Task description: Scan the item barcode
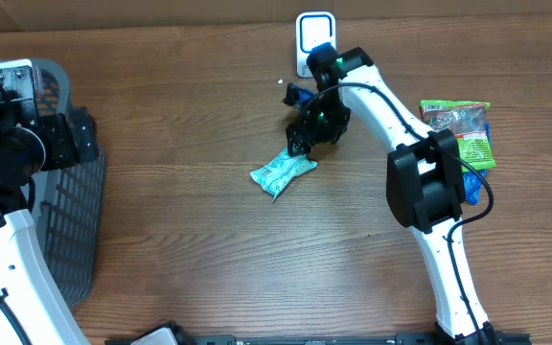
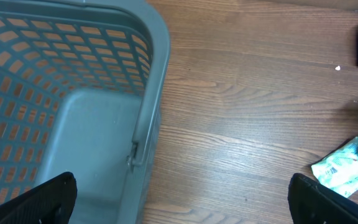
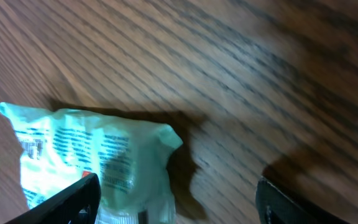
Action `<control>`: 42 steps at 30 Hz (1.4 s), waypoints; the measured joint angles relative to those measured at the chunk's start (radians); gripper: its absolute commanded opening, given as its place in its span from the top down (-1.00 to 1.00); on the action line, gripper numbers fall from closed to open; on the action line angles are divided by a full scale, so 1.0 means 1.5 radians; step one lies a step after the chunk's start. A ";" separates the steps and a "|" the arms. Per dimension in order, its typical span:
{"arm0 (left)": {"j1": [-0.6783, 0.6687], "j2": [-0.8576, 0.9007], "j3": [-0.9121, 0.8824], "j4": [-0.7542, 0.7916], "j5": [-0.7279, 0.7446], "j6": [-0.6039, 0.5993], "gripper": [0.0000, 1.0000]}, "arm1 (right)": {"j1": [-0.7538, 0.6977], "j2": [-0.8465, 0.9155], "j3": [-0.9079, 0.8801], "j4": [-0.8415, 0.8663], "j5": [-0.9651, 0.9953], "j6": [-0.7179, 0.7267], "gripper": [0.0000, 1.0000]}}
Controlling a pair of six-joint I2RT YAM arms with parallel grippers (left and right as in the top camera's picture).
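We centre the right gripper point(image 3: 176, 199), fingers spread (nothing gripped), over the teal packet point(image 1: 283, 172) lying mid-table, then pinch its middle. The left gripper point(image 2: 182, 193) hangs spread above the basket point(image 2: 159, 56) at left.

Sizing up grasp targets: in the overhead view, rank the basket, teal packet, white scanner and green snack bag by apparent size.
Largest first:
1. basket
2. green snack bag, partly behind the right arm
3. teal packet and white scanner look alike; the scanner is partly hidden, so they are unranked.
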 measured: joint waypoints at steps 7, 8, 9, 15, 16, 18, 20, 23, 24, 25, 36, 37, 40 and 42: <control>0.000 0.000 0.000 0.000 0.000 0.000 -0.99 | 0.007 -0.013 -0.030 0.026 -0.003 0.001 -0.47; 0.000 0.000 0.000 0.000 0.000 0.000 -0.99 | 0.008 -0.016 -0.039 0.032 -0.006 0.005 -0.45; 0.000 0.000 0.000 0.001 0.000 0.000 -1.00 | 0.008 -0.019 -0.046 0.037 -0.010 0.011 -0.43; 0.000 0.000 0.000 0.000 0.000 0.000 -0.99 | 0.017 -0.023 -0.064 0.021 -0.043 0.067 -0.50; 0.000 0.000 0.000 0.000 0.000 0.000 -1.00 | 0.019 -0.023 -0.065 0.014 -0.049 0.078 -0.54; 0.000 0.000 0.000 0.001 0.000 0.000 -0.99 | 0.022 -0.023 -0.065 0.002 -0.057 0.093 -0.58; 0.000 0.000 0.000 0.001 0.000 0.000 -1.00 | 0.025 -0.023 -0.066 -0.010 -0.064 0.112 -0.58; 0.000 0.000 0.000 0.001 0.000 0.000 -1.00 | 0.026 -0.023 -0.068 -0.023 -0.070 0.136 -0.49; 0.000 0.000 0.000 0.000 0.000 0.000 -0.99 | 0.026 -0.023 -0.069 -0.024 -0.071 0.145 -0.44; 0.000 0.000 0.000 0.000 0.000 0.000 -1.00 | 0.026 -0.023 -0.070 -0.024 -0.070 0.150 -0.33; 0.000 0.000 0.000 0.000 0.000 0.000 -1.00 | 0.027 -0.032 -0.116 0.094 -0.095 0.228 0.92; 0.000 0.000 0.000 0.000 0.000 0.000 -1.00 | 0.026 -0.032 -0.116 0.095 -0.097 0.231 0.92; 0.000 0.000 0.000 0.000 0.000 0.000 -0.99 | 0.021 -0.032 -0.119 0.097 -0.107 0.234 0.92; 0.000 0.000 0.000 0.000 0.000 0.000 -0.99 | 0.017 -0.032 -0.121 0.098 -0.114 0.236 0.92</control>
